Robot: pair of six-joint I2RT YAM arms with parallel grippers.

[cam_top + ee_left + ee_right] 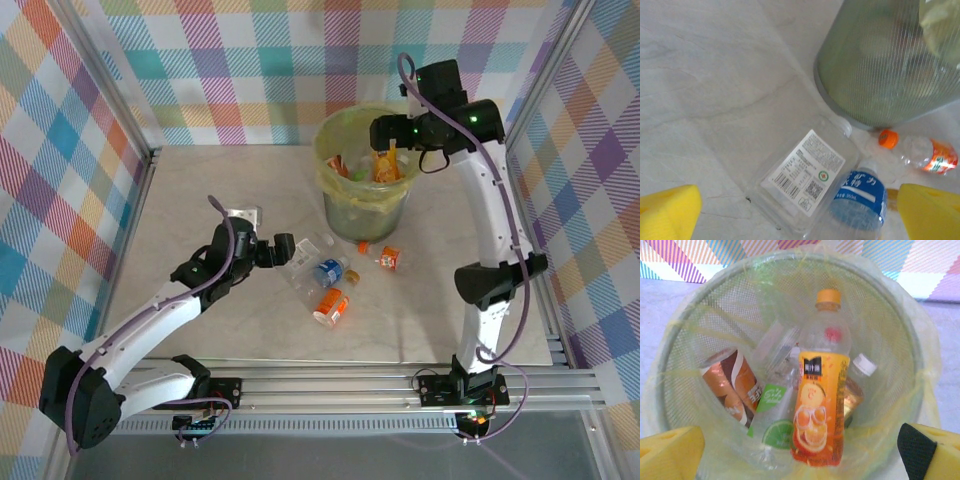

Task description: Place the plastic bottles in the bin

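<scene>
Surface [200,200]: carries the bin [365,210] at far centre.
Right end effector [800,455]: over the bin mouth, jaws wide, gripping nothing; orange-labelled bottle [819,405] is inside the bin.
Left end effector [287,250]: wide open, empty, above the clear bottle [805,175]; best closed across its body, avoiding the blue-labelled bottle [860,200] just beside.

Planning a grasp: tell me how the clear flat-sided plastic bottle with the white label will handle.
The clear flat-sided plastic bottle looks empty, so probably light. Lying on a flat face, it likely won't roll. Thin walls may buckle.
</scene>
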